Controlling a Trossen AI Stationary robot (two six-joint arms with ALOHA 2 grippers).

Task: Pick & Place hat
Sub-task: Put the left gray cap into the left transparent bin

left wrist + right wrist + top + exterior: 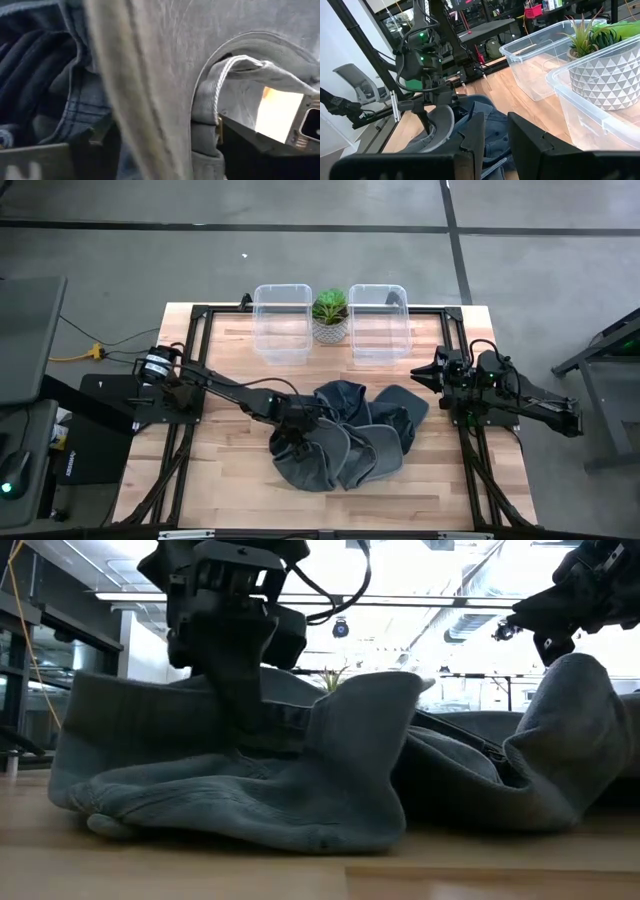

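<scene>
High view: left gripper point(292, 430) reaches down into a heap of grey denim hats point(345, 435) mid-table; right gripper point(425, 373) waits beside the heap, jaws narrow and empty. Low view: left fingers point(240, 690) straddle a brim. Left wrist view: brim point(145, 100) sits between wide jaws; grasping is under way; closing comes next.

No readable text, labels or numbers in any view. Left wrist view shows a blurred white mark only, illegible.
</scene>
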